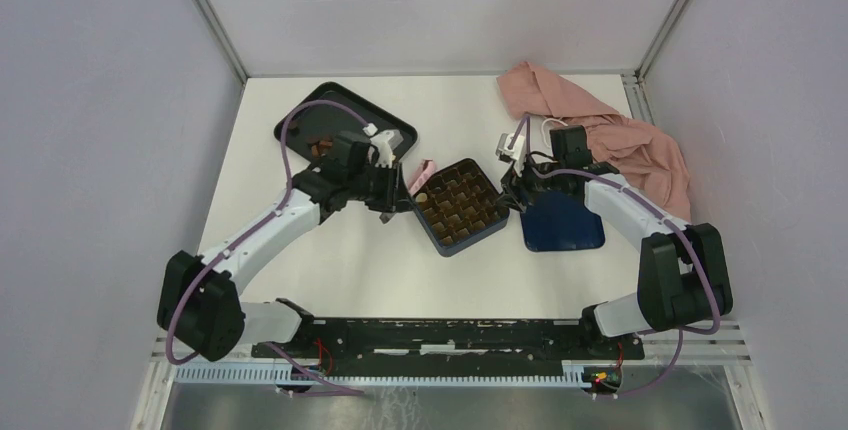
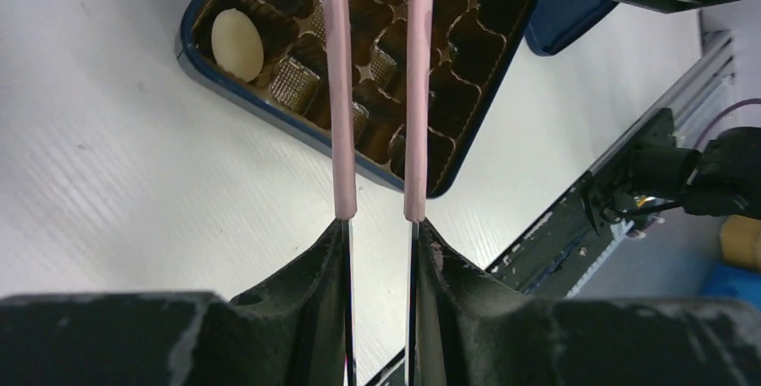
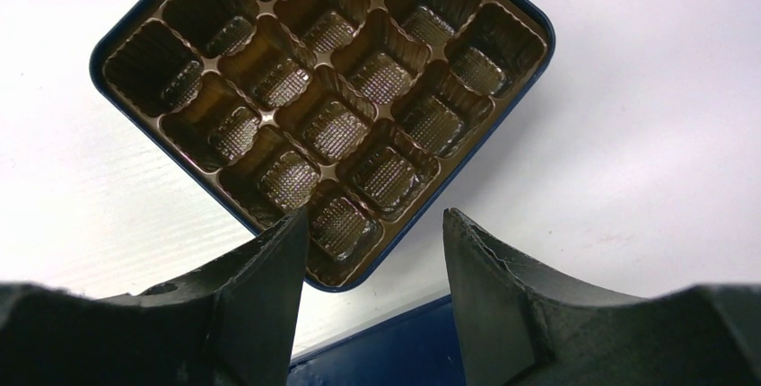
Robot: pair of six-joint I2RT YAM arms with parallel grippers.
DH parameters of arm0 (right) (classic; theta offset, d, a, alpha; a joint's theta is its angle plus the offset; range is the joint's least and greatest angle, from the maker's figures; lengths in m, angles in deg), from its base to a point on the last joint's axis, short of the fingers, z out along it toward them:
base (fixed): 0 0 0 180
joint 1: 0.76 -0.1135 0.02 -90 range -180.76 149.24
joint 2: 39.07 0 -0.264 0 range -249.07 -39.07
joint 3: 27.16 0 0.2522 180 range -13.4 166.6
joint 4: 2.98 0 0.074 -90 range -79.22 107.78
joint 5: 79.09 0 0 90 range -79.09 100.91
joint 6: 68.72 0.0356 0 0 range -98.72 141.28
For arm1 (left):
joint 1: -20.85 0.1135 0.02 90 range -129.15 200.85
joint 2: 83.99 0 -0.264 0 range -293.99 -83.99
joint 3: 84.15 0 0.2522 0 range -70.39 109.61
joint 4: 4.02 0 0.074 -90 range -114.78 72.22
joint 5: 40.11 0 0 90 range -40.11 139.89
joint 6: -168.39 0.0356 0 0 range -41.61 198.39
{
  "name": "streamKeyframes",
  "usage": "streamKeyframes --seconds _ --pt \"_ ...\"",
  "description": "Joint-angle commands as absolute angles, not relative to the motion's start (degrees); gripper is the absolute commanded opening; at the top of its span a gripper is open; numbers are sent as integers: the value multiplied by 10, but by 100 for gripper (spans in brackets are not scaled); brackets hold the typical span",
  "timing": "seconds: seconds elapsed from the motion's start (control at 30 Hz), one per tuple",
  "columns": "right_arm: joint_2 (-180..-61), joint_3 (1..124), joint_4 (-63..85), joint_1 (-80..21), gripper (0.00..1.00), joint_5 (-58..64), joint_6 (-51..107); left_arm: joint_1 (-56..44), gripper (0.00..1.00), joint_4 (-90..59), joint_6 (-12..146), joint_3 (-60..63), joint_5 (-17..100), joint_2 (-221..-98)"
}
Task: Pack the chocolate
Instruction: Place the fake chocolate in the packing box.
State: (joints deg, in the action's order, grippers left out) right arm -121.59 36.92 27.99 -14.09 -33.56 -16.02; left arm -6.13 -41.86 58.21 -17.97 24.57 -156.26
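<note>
My left gripper (image 2: pixel 379 220) (image 1: pixel 392 193) is shut on pink tongs (image 2: pixel 339 90), whose two arms reach over the dark blue grid box (image 2: pixel 199 61) (image 1: pixel 460 207). Their tips run off the top edge of the left wrist view, so I cannot tell whether they hold anything. A cream-white oval chocolate (image 2: pixel 237 43) lies in one corner cell of the box. More brown chocolate (image 1: pixel 320 147) sits in the black tray (image 1: pixel 340 102). My right gripper (image 3: pixel 375 215) (image 1: pixel 512 195) is open and empty over the box's opposite corner (image 3: pixel 345 274). The cells in the right wrist view are empty, except one at the top edge that holds a dark, round chocolate.
The box's blue lid (image 1: pixel 563 223) (image 3: pixel 431 350) lies flat just right of the box, under my right gripper. A pink cloth (image 1: pixel 600 125) is heaped at the back right. Grey walls close in the white table on three sides.
</note>
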Motion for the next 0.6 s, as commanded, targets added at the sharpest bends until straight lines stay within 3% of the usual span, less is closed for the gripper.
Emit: streamKeyframes --seconds 0.0,0.3,0.57 --pt "-1209 381 274 -133 62 -336 -158 -124 2 -395 551 -118 337 -1617" --pt "-1206 384 280 -131 63 -345 -160 -198 3 -476 576 1 455 -1748" --pt "-1203 387 284 -128 63 -346 -163 -211 6 -515 592 53 472 -1807"
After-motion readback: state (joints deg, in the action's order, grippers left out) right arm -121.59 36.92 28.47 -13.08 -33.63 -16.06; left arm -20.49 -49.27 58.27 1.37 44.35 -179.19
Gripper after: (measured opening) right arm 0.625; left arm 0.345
